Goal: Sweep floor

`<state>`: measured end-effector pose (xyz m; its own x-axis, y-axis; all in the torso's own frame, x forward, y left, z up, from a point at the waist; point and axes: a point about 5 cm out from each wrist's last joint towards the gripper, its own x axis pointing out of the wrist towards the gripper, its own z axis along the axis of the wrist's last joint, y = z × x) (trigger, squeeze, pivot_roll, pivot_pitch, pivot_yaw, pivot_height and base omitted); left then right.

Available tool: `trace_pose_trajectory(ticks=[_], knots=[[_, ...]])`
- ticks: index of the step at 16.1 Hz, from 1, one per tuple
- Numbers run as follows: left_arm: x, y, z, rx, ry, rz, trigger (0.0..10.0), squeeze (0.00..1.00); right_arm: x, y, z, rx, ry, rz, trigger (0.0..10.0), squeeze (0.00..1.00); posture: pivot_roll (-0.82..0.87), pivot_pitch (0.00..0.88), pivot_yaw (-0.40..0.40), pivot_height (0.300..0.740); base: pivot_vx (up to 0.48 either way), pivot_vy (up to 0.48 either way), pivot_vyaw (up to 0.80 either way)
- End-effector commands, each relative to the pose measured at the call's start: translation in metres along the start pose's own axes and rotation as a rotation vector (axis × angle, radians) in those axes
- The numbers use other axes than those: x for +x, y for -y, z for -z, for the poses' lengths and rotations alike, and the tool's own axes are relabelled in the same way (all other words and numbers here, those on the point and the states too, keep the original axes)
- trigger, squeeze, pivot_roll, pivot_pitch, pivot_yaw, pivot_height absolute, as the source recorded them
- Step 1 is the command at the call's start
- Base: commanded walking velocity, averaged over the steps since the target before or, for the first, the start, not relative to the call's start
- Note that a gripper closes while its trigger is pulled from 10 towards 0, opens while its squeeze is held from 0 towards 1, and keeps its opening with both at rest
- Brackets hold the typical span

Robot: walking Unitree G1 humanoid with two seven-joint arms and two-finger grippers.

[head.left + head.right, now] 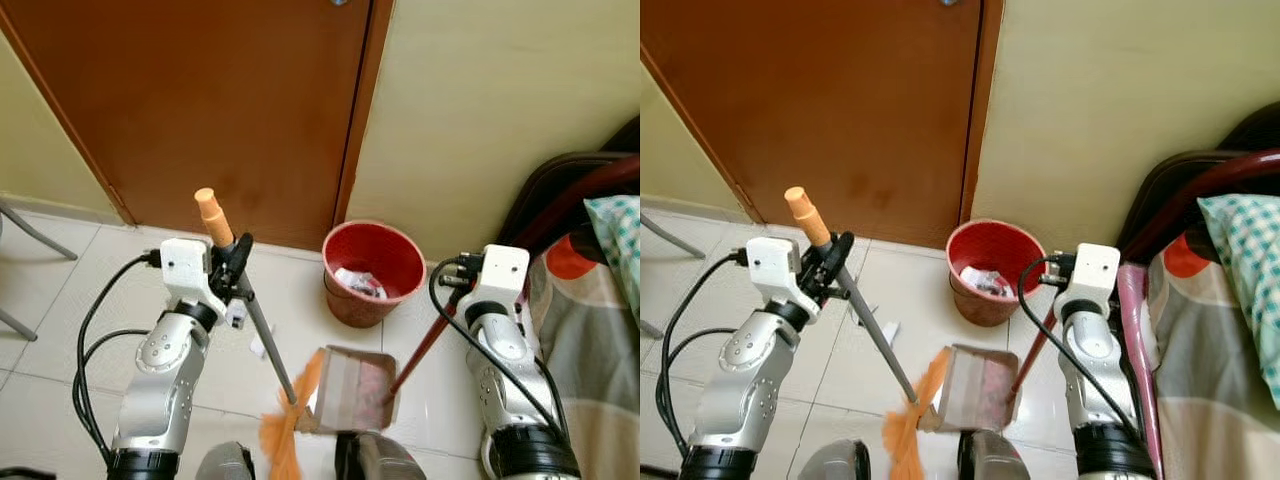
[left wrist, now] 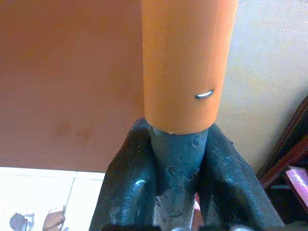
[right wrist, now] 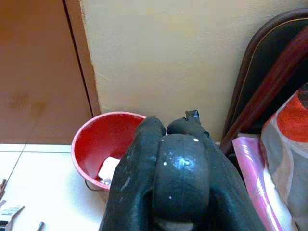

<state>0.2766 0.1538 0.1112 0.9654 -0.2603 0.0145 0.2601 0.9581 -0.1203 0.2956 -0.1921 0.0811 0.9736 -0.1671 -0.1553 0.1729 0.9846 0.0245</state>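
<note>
1. Left pincer is clamped tight on the grey shaft of the broom, just below its orange grip, and in the left wrist view both black fingers press against the shaft.
2. Right pincer is closed around the top of the dustpan handle, a dark red rod slanting down to the dustpan.
3. Orange bristles rest on the tiled floor, touching the open lip of the dustpan, which lies flat just in front of the robot's feet.
4. A red bin stands by the wall beside the brown door — already holding some scraps — and a bed lies to the right.
5. A few bits of litter lie on the tiles near the broom shaft.
6. To do this step well, I would keep the dustpan lip pressed flat to the floor and draw the bristles in short, low strokes toward it — lifting the pan too early could spill the scraps.
</note>
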Motion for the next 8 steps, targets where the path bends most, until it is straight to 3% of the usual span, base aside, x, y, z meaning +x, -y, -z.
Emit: trace_pose_trajectory(ticks=[1,8], knots=[[-0.0011,-0.0020,0.0010,0.015,-0.007,-0.006,10.0,0.00,0.0010,0.0009,-0.0040,-0.004,0.018,-0.003,10.0,0.00,-0.01,0.105,-0.058,0.740,-0.240,0.000,0.00],[-0.0012,-0.0025,0.0017,0.013,-0.007,-0.009,10.0,0.00,0.0032,0.0005,-0.0061,-0.010,0.029,-0.007,10.0,0.00,-0.01,0.107,-0.059,0.740,-0.241,0.000,0.00]])
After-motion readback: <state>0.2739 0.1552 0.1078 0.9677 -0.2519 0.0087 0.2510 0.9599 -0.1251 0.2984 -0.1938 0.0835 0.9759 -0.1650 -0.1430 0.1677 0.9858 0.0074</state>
